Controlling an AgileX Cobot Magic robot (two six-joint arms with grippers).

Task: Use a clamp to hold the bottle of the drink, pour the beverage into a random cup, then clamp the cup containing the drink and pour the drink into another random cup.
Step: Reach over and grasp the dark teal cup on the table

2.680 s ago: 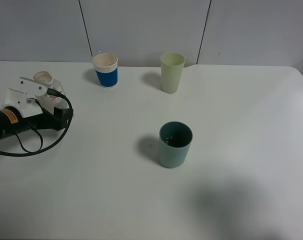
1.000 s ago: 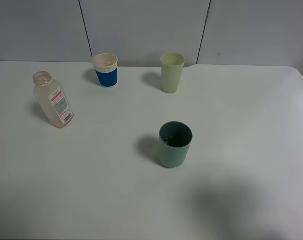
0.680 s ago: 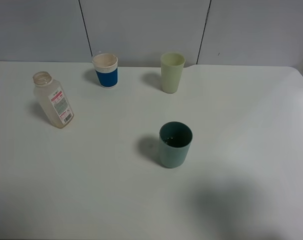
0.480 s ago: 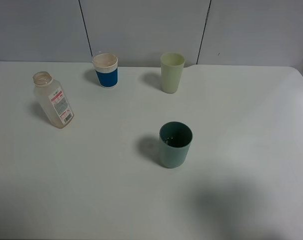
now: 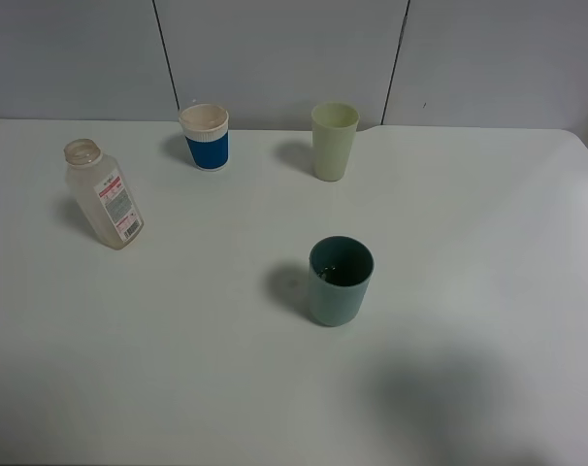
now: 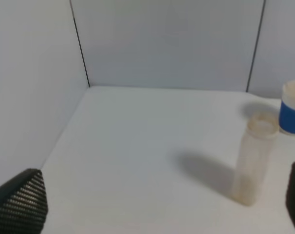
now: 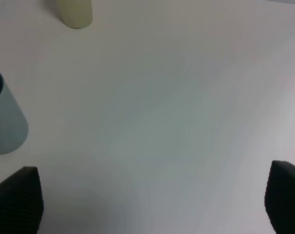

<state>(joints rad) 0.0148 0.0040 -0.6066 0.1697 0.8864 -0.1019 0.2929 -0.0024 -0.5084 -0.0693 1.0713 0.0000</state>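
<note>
Since the earliest frame my left gripper point(image 6: 157, 204) had withdrawn from the bottle point(image 5: 102, 194) at upper left, jaws apart; my right gripper point(image 7: 151, 197) likewise gaped, empty.

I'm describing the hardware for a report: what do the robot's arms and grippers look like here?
Only the fingertips show, and only in the wrist views. The left gripper and the right gripper each have black pads with a fine ribbed, grid-like texture and blunt ends. No arm, cable or marking is visible.

Table point(image 5: 469, 243) — bottle point(image 5: 102, 206), teal cup point(image 5: 340, 283), yellow-green cup point(image 5: 334, 142), blue-banded cup point(image 5: 206, 137).
</note>
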